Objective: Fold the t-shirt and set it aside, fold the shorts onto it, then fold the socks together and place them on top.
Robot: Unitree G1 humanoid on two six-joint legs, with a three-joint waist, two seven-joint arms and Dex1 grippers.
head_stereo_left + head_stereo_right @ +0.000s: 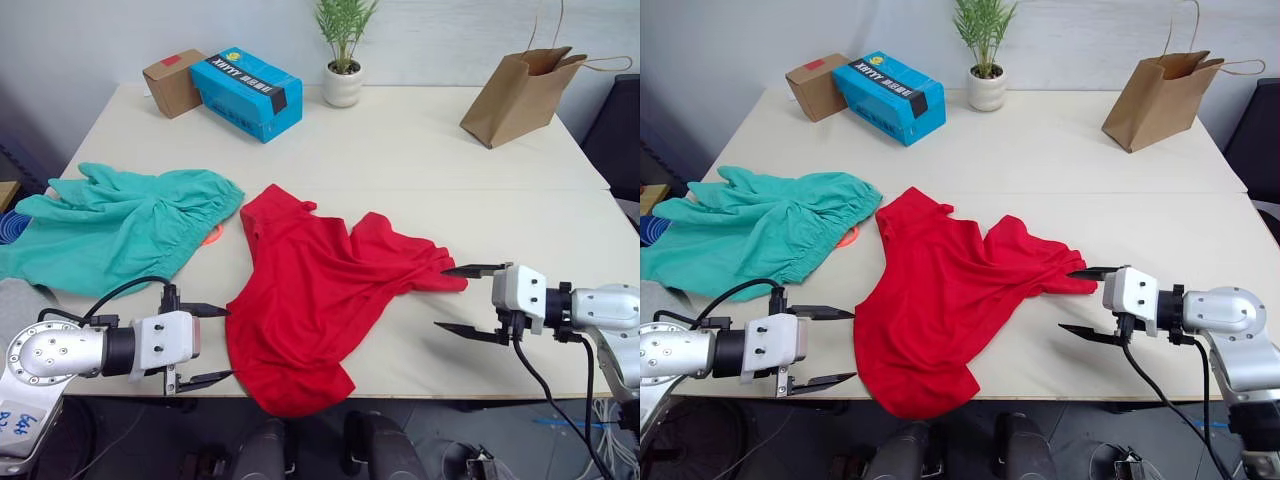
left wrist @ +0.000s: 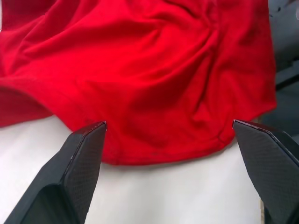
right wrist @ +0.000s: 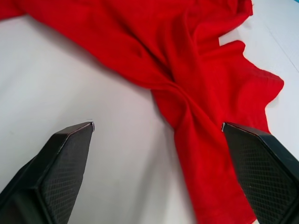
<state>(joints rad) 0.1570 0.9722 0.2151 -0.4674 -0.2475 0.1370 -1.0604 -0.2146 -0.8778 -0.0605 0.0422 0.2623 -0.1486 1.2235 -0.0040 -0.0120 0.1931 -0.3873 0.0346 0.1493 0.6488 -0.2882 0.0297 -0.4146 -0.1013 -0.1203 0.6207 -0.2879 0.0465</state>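
The red t-shirt (image 1: 315, 290) lies crumpled across the table's front middle, its lower hem hanging over the front edge. To its left the teal shorts (image 1: 115, 225) are spread out, with an orange bit of drawstring (image 1: 210, 236) peeking from under them. My left gripper (image 1: 212, 343) is open just left of the shirt's lower hem (image 2: 159, 154), not touching it. My right gripper (image 1: 458, 298) is open beside the shirt's right sleeve tip (image 3: 205, 154), with the fingers to either side of the cloth's end. The socks are out of view.
At the back of the table (image 1: 420, 140) stand a brown cardboard box (image 1: 172, 82), a blue carton (image 1: 247, 92), a potted plant (image 1: 343, 70) and a brown paper bag (image 1: 520, 95). Bare tabletop stretches right of the shirt and behind it.
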